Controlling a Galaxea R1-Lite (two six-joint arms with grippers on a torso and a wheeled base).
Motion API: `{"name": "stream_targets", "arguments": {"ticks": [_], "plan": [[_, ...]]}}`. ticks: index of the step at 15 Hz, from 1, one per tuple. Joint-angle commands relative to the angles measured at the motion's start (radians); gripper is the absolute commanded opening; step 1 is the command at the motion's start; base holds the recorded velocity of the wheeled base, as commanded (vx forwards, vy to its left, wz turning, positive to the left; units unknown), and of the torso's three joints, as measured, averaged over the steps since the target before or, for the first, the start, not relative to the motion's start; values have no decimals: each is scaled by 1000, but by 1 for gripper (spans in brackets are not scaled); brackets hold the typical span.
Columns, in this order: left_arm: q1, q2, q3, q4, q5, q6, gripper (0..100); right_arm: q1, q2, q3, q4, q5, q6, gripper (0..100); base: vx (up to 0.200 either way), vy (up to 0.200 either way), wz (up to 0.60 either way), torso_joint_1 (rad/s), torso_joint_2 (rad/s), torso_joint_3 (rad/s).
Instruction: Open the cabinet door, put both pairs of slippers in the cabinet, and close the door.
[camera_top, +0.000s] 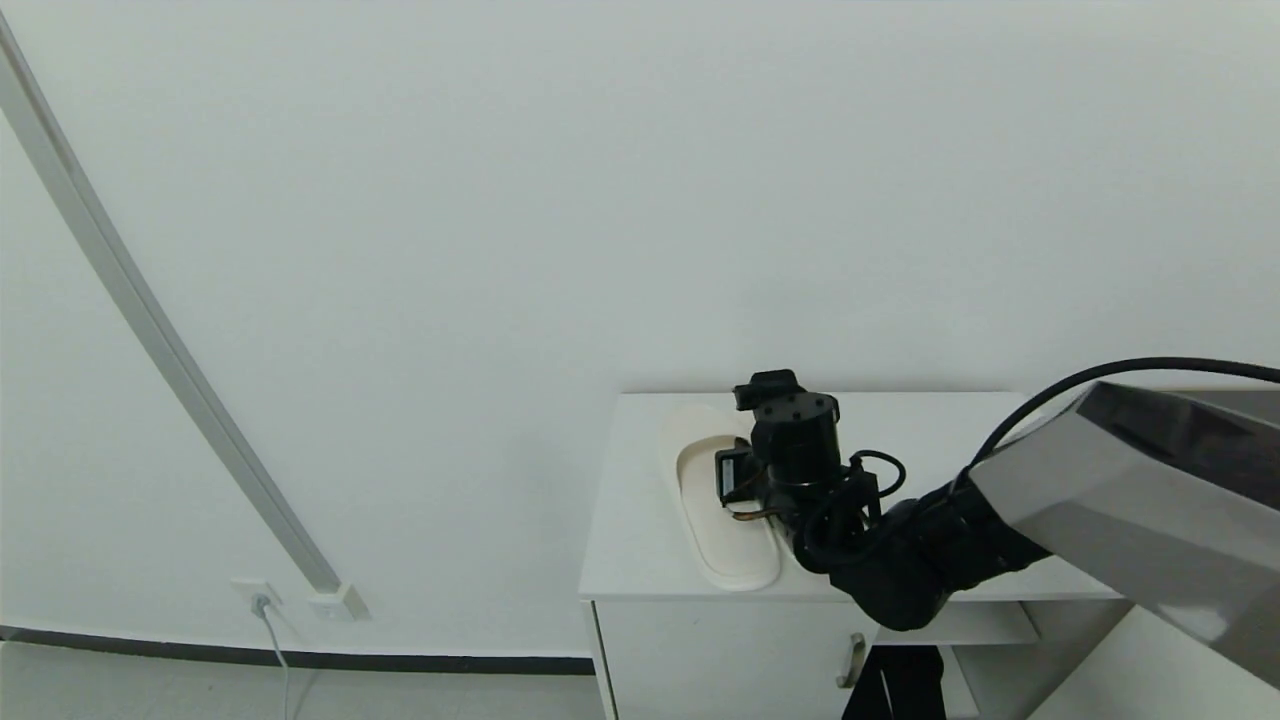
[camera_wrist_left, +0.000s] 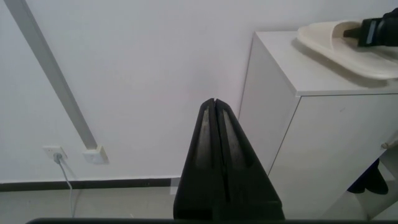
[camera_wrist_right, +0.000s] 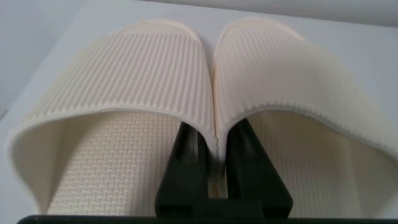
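Lifting well from here means the right gripper (camera_wrist_right: 214, 142), clamped on the touching inner strap edges of the cream pair of slippers (camera_wrist_right: 149, 81) lying on the cabinet's top surface (camera_top: 635, 520), squeezes evenly and rises straight, while the left gripper (camera_wrist_left: 215, 107), clenched empty, hangs beside the cabinet (camera_wrist_left: 323, 149).

We see the slippers (camera_wrist_right: 149, 74) as matt, rubbery foam with ribbed straps and dimpled footbeds; the cabinet (camera_top: 640, 520) looks smooth, matt board; its handle (camera_top: 853, 660) seems metal; the right gripper (camera_wrist_right: 214, 140) is matt black plastic.
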Motion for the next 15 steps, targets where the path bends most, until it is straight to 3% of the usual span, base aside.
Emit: {"name": "stream_targets", "arguments": {"ticks": [1, 9, 15], "plan": [[0, 0, 0, 0, 0, 0, 0, 12, -183, 129, -5, 75, -13, 0, 0, 0, 0, 0, 0, 0], [0, 0, 0, 0, 0, 0, 0, 84, -522, 508, -5, 163, -7, 0, 0, 0, 0, 0, 0, 0], [0, 0, 0, 0, 0, 1, 0, 97, -546, 563, -15, 175, -2, 0, 0, 0, 0, 0, 0, 0]]}}
